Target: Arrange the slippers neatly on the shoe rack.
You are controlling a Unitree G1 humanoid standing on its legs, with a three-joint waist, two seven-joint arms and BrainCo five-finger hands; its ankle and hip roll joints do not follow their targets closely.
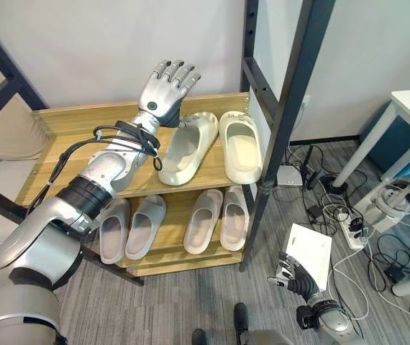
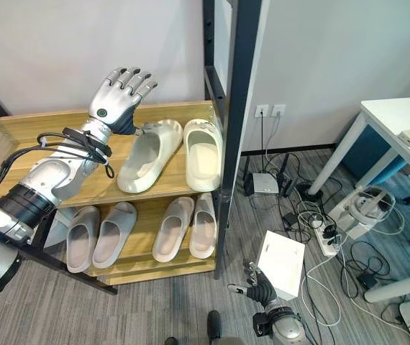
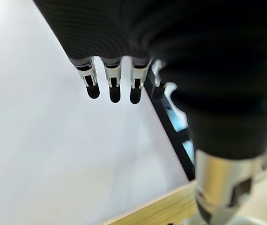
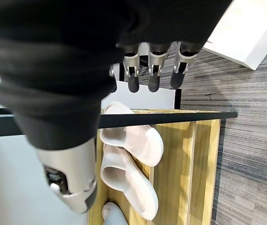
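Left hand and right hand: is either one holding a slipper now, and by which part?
Nothing is held. The left hand is open above the tilted slipper; the right hand hangs open near the floor.

The shoe rack (image 1: 83, 126) is showing pale wood shelves with a visible grain and a matt finish, framed by dark, smooth metal posts (image 1: 291, 108). The cream slippers (image 1: 212, 144) on the upper shelf are looking like soft moulded foam or rubber, smooth and matt; the grey pair (image 1: 129, 226) and the pinkish pair (image 1: 216, 219) below are looking the same. The floor (image 1: 190, 302) is wearing a rough grey carpet with a streaked weave. The left hand (image 1: 167, 86) is gleaming as silvery metal or plastic, its fingers (image 3: 114, 86) ending in matt dark tips, under a ribbed black cover. The white box (image 1: 309, 251) is looking like matt card.
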